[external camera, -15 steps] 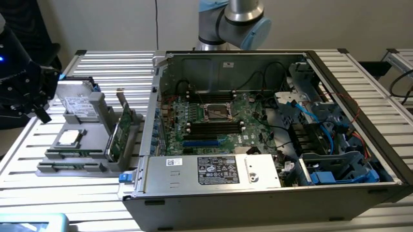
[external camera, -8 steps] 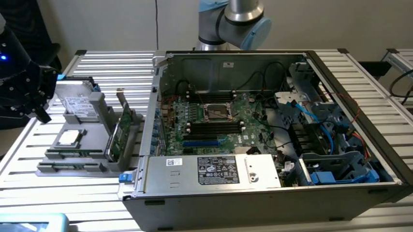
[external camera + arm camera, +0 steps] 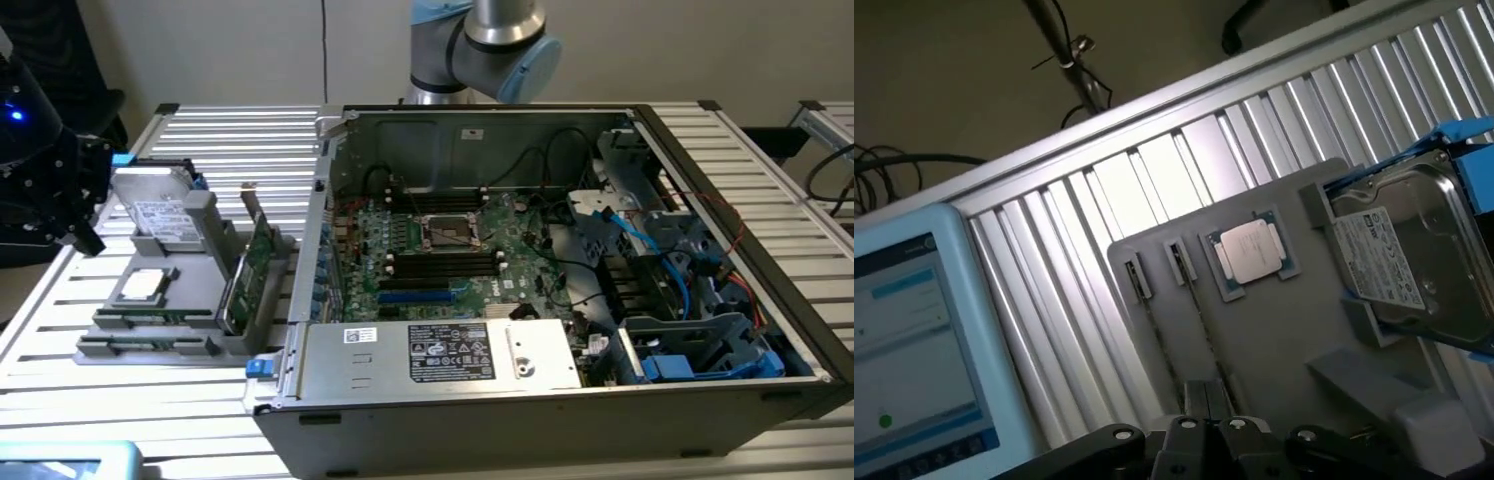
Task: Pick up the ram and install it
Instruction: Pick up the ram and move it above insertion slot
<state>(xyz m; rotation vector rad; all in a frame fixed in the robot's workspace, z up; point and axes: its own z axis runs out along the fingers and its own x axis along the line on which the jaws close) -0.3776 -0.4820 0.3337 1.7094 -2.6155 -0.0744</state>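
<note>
Your fingers [image 3: 1196, 405] are clenched, pad against pad, with nothing between them. You are holding no part yet.

Just past the fingertips lies the grey tray [image 3: 1274, 340] with two narrow slots. The ram [image 3: 1206, 338] stands on edge in the slot beside the CPU [image 3: 1251, 250], so you see it as a thin dark strip. The relation that matters is this: its long axis runs straight away from your fingertips, almost in line with them, and its near end sits just beyond them. How high you hang above it I cannot tell from the wrist view. My judgement is that the shut jaws cannot straddle the stick as they stand.

Beyond the CPU, the hard drive [image 3: 1404, 250] lies at one end of the tray, and the tablet [image 3: 914, 340] sits off the other side on the slatted table [image 3: 1154, 170].

In the exterior view the gripper [image 3: 83, 238] hangs over the tray's end at that view's left. The ram [image 3: 154, 317] shows as a green strip lying along the tray, just nearer than the CPU. Well apart, toward that view's right, is the open case [image 3: 400, 130]. Dark memory slots [image 3: 427, 262] show on its motherboard [image 3: 514, 250].
</note>
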